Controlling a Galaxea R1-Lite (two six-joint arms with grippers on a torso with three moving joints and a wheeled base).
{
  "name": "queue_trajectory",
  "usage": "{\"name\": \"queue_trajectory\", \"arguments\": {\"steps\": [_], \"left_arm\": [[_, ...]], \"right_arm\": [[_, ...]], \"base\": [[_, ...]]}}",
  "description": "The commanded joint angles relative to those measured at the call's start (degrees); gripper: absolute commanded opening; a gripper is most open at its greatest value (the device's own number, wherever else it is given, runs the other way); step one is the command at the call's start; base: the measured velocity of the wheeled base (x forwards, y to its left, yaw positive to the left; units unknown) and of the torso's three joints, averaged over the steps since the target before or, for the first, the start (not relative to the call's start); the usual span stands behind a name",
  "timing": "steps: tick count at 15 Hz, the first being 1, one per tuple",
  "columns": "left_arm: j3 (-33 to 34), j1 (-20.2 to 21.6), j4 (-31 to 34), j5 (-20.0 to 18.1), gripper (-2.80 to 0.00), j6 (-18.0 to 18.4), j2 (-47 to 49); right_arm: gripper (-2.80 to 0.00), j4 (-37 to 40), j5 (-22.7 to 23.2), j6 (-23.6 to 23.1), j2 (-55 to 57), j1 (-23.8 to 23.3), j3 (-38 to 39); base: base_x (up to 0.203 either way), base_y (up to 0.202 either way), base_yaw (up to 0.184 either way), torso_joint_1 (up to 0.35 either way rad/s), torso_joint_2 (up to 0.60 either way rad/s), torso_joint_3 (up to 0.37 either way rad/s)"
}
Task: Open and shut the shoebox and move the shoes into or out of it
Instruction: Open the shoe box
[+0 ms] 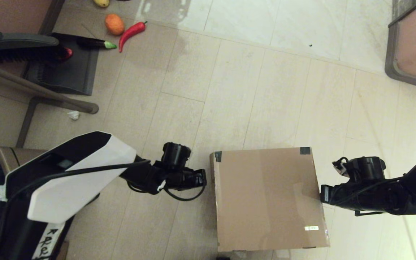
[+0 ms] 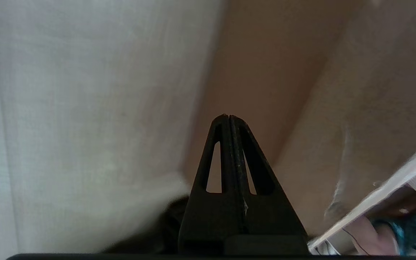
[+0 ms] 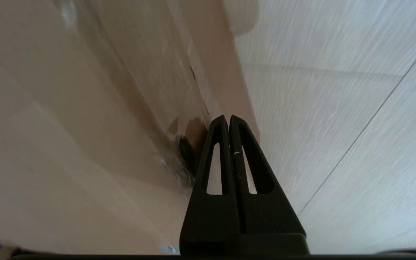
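pale tiled floor [image 1: 265, 72] with a dustpan [image 1: 67, 68], a brush [image 1: 16, 50], an orange fruit [image 1: 114, 24] and one red chilli [image 1: 131, 32] at the far left; one shoebox [image 1: 265, 198], plain brown, lid down, two dark tape patches [image 1: 304, 150] and one white label [image 1: 311, 228], sits between the arms; left gripper [image 2: 228, 119] just beside its left side, right gripper [image 3: 228, 119] at its right edge, both with jaws pressed together, holding nothing.

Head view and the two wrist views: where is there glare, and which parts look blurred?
Head view: a bright glare patch lies on the floor tiles at the far edge; the shoebox is evenly lit. Left wrist view: the shut fingers are sharp, while the floor and cardboard behind are soft. Right wrist view: the fingers are sharp, and the shoebox wall is smeared.
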Motion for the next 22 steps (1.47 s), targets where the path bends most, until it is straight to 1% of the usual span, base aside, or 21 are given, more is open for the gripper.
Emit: {"name": "queue_trajectory", "arguments": {"steps": [1,4,6,8,10,14,16,17,18,21,22], "left_arm": [[-1.5,-0.7,1.2,-0.1,-2.8,-0.6,0.9],[-1.4,0.5,1.3,0.0,-2.8,-0.6,-0.1],[-1.4,3.2,2.1,0.0,-2.8,-0.6,-1.4],[-1.5,6.1,3.7,-0.1,-2.8,-0.6,-3.1],[-2.3,7.8,4.1,-0.3,-2.8,-0.6,-3.7],[-9.6,9.3,7.5,-0.4,-2.8,-0.7,-3.0],[-13.7,9.5,9.1,-0.4,-2.8,-1.3,-2.7],[-15.5,9.5,9.7,-0.4,-2.8,-2.5,-2.7],[-16.8,9.5,10.6,-0.4,-2.8,-3.9,-2.6],[-15.9,10.2,16.0,0.0,-2.8,-4.3,-4.0],[-15.0,10.4,16.7,0.1,-2.8,-4.3,-4.5]], "right_arm": [[-2.8,-0.2,0.1,0.2,-0.2,1.9,1.2],[-2.8,-0.2,0.1,0.9,-0.5,5.8,0.8],[-2.8,-0.2,0.0,1.1,-0.3,7.4,-0.7],[-2.8,0.0,-0.1,3.7,0.2,8.0,-3.2],[-2.8,0.6,-0.2,6.8,0.4,8.7,-6.5],[-2.8,5.2,-0.5,8.1,0.7,10.1,-13.1],[-2.8,6.9,-0.6,10.9,0.7,10.2,-16.5],[-2.8,7.8,-0.7,12.1,0.5,10.1,-17.3],[-2.8,8.0,-1.0,12.2,0.2,10.0,-17.0],[-2.8,7.8,-1.9,11.5,-1.2,8.3,-13.0],[-2.8,7.7,-2.0,11.4,-1.6,7.7,-11.4]], "base": [[0.0,0.0,0.0,0.0,0.0,0.0],[0.0,0.0,0.0,0.0,0.0,0.0],[0.0,0.0,0.0,0.0,0.0,0.0],[0.0,0.0,0.0,0.0,0.0,0.0],[0.0,0.0,0.0,0.0,0.0,0.0],[0.0,0.0,0.0,0.0,0.0,0.0],[0.0,0.0,0.0,0.0,0.0,0.0],[0.0,0.0,0.0,0.0,0.0,0.0],[0.0,0.0,0.0,0.0,0.0,0.0],[0.0,0.0,0.0,0.0,0.0,0.0],[0.0,0.0,0.0,0.0,0.0,0.0]]}}
